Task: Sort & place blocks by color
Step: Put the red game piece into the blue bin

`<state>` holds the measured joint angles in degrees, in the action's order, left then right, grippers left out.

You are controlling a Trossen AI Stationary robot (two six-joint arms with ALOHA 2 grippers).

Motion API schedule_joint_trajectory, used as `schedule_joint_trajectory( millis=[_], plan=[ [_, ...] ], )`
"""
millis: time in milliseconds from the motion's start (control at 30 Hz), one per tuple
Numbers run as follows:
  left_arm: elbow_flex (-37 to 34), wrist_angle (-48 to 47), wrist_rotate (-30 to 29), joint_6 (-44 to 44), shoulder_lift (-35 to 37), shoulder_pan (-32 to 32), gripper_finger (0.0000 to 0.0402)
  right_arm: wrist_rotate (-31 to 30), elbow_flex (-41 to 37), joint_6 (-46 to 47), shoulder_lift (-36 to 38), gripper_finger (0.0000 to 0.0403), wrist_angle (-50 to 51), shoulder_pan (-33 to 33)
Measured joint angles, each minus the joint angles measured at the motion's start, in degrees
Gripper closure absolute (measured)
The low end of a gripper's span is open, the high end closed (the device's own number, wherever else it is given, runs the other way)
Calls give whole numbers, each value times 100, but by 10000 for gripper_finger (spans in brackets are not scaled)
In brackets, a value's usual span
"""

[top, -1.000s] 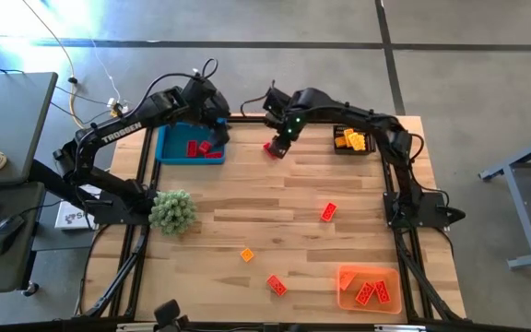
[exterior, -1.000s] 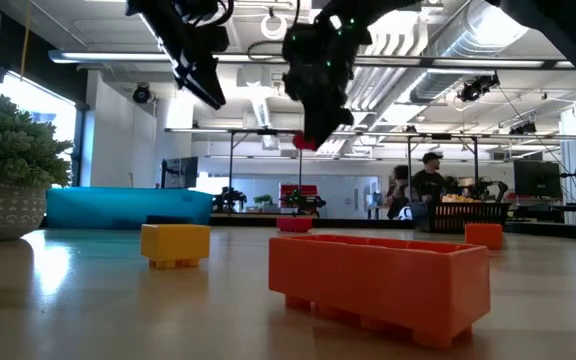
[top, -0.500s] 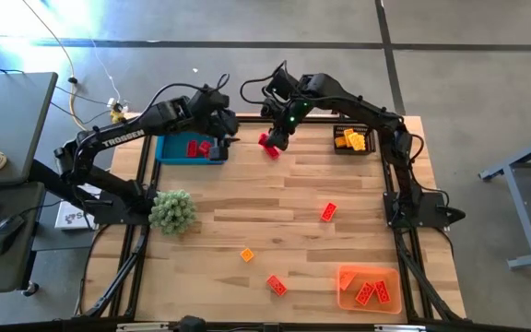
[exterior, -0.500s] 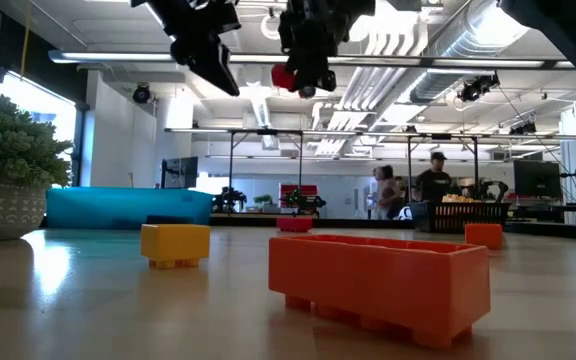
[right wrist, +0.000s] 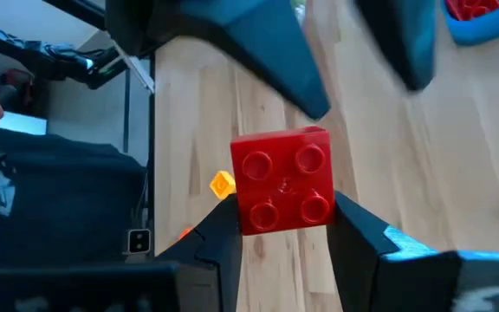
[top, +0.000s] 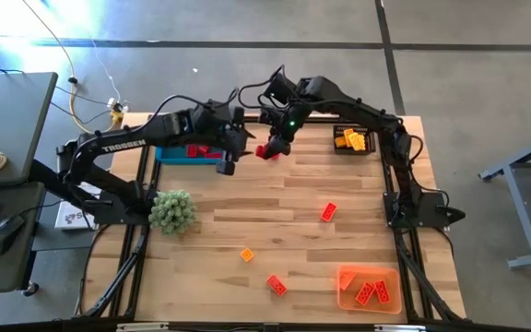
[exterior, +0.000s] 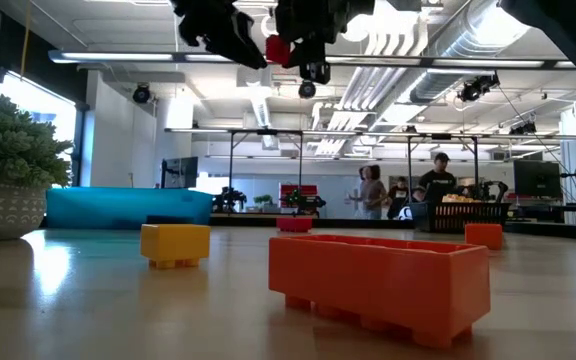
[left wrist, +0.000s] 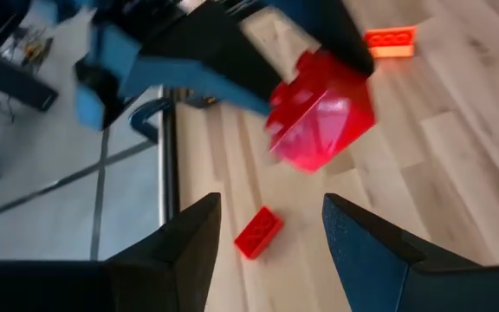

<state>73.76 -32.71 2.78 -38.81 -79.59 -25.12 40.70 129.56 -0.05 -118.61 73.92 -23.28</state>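
My right gripper (top: 267, 150) is shut on a red four-stud block (right wrist: 284, 178) high over the table's far middle; the low view shows that block (exterior: 278, 48) up near the ceiling line. My left gripper (top: 228, 159) hovers open just left of it, its two fingers (left wrist: 180, 251) facing the block (left wrist: 323, 113) with a gap between. Behind the left arm sits the blue bin (top: 175, 154) with red blocks inside. Loose blocks lie flat on the wood: a red-orange one (top: 328, 211), an orange one (top: 246, 254) and a red one (top: 276, 285). My right gripper pinches the red block by two opposite side walls (right wrist: 248, 217), one finger (right wrist: 219, 238) on each side, with the studded face turned toward the wrist camera. The block is lifted clear of the table, well above it.
A black tray of yellow and orange blocks (top: 353, 140) is at the far right. An orange bin (top: 369, 286) holding red-orange blocks stands near the right front corner. A green potted plant (top: 172, 211) sits at the left. People stand in the room beyond the table (exterior: 368, 190).
My right gripper has risen with the red block and drifted slightly toward the table's left. My left gripper has swung from over the blue bin toward the table's right and closer to the held block, staying open.
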Motion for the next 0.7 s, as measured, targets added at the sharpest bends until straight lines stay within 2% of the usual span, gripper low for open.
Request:
schedule_joint_trajectory(
  millis=[600,700],
  plan=[
    [0,435,-174,-343,0,727,209,305,0,587,-2,293,-332,246],
    [0,428,-184,-343,0,761,219,307,0,712,-2,293,-346,272]
  ],
)
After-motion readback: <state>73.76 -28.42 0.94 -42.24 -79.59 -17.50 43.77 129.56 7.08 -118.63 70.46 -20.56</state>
